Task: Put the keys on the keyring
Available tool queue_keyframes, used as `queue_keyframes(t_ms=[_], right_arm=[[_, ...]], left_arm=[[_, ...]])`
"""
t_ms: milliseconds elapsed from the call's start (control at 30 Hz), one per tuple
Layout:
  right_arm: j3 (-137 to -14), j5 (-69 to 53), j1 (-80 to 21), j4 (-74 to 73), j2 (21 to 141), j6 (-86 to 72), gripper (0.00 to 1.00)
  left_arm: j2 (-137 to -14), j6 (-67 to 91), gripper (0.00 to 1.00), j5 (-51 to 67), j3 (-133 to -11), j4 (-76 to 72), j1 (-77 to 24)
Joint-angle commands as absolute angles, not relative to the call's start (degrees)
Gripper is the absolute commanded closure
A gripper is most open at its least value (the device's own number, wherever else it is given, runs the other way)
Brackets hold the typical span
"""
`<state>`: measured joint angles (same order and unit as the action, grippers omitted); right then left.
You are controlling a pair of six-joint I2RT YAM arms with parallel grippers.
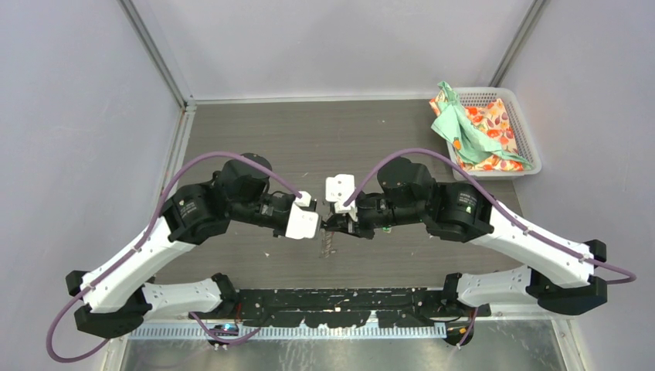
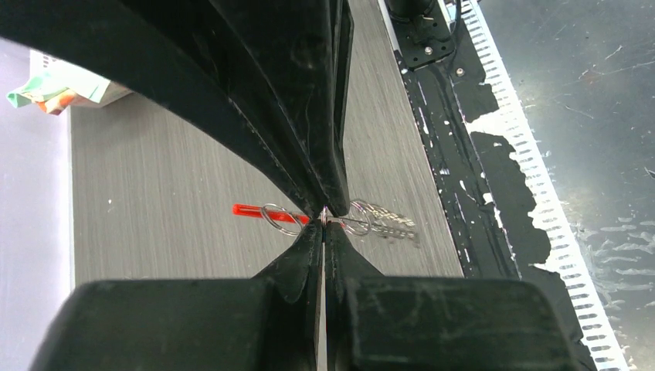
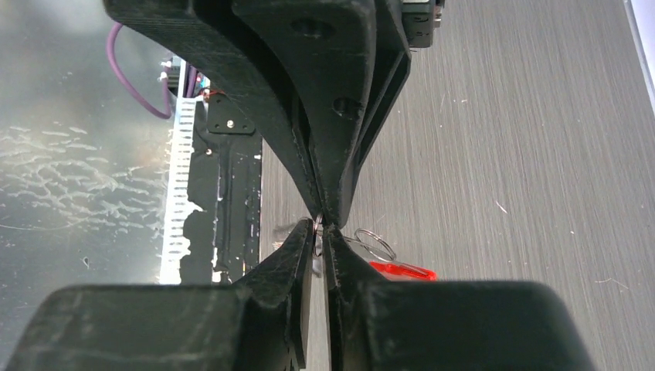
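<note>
Between the two wrists, mid-desk: left hand [image 2: 324,216] is closed tip to tip, pinching thin silver wire of the keyring [image 2: 281,219]. One loop and the red tab [image 2: 247,209] stick out on its far side. A second loop and the chain [image 2: 390,226] trail off toward the near edge.

Right hand [image 3: 320,225] is also closed, its tips nipping a sliver of silver metal at the same junction. Cannot tell whether that is ring wire or a key blade. In its own view the loop and red tab sit just right of the tips.

From the top camera the two hands meet nose to nose, with the chain showing just below them. Hanging or lying on the desk [image 1: 255,147]? Not clear.

Keys: a small green piece shows just below the right arm, but no black tag can be picked out in any view. It is too small, or hidden by the fingers.

Step in hand, as judged: threading at the ring.
- One hand should anchor the ring firmly, close to the split.
- The other should work in short, slow moves along the wire's curve, not across it.
- Twisting the hands against each other risks the wire springing out of the pinch.
- The weight of the chain may turn the ring, so brace for it.

Far right: basket [image 1: 525,131] holding a cloth [image 1: 463,131], well apart from the work.
</note>
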<state>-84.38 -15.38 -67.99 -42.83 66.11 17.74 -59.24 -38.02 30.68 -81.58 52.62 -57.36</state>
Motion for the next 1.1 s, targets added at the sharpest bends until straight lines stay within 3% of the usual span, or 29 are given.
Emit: queue_keyframes(t_ms=[0, 100, 200, 333, 433, 700, 867, 1067], right_arm=[[-85.93, -12.46, -67.99, -42.33, 66.9, 18.17, 0.85], [-85.96, -11.18, -68.01, -41.57, 66.86, 18.36, 0.99], [-84.68, -10.53, -68.0, -38.93, 65.43, 18.02, 0.99], [-77.94, -10.97, -67.98, -29.44, 59.25, 16.6, 0.99], [-70.75, -11.31, -67.98, -18.02, 53.91, 12.5, 0.99], [-58.99, -12.35, -68.0, 5.09, 49.17, 4.76, 0.99], [-58.73, -13.68, -67.94, 5.01, 50.12, 4.04, 0.99], [-59.94, -14.67, -68.01, -0.26, 49.8, 5.13, 0.99]], left_arm=[[-58.58, -37.38, 1.0, 31.54, -84.11, 50.88, -57.3], [-58.43, -36.74, 1.0, 31.79, -84.07, 50.59, -57.3], [-57.7, -34.71, 0.99, 31.81, -83.15, 49.2, -57.3], [-55.18, -28.86, 0.76, 30.32, -79.77, 45.83, -57.29], [-53.16, -24.51, 0.72, 30.05, -76.84, 43.14, -57.22], [-52.66, -22.62, 0.75, 30.67, -74.81, 39.45, -57.04], [-53.33, -20.76, 0.77, 30.45, -76.23, 37.67, -57.03], [-52.56, -20.78, 0.88, 31.79, -76.5, 38.35, -57.02]])
